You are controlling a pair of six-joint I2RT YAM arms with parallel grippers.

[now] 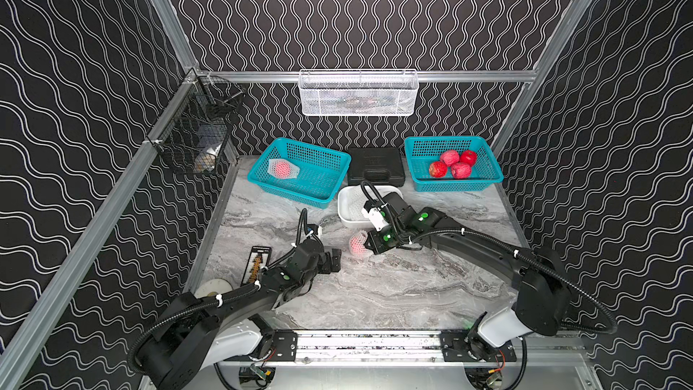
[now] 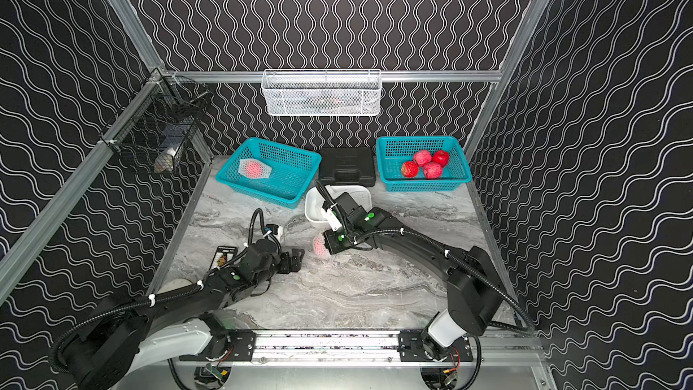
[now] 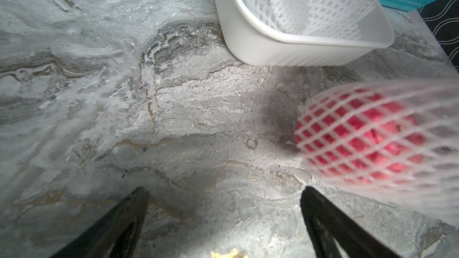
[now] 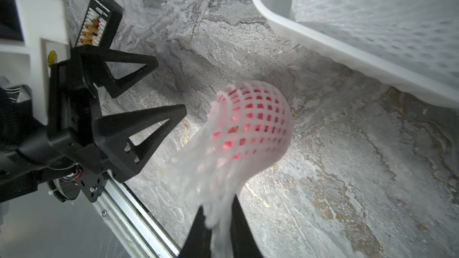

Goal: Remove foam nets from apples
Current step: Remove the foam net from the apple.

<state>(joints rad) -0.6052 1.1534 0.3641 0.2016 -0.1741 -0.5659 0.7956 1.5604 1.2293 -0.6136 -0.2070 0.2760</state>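
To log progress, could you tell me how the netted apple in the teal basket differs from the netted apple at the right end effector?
The basket apple lies untouched inside the teal basket; the other apple is out over the marble table. The basket apple's net flares loose at both ends; the other's is drawn into a neck, pinched by the shut right end effector. Both are red, still netted.
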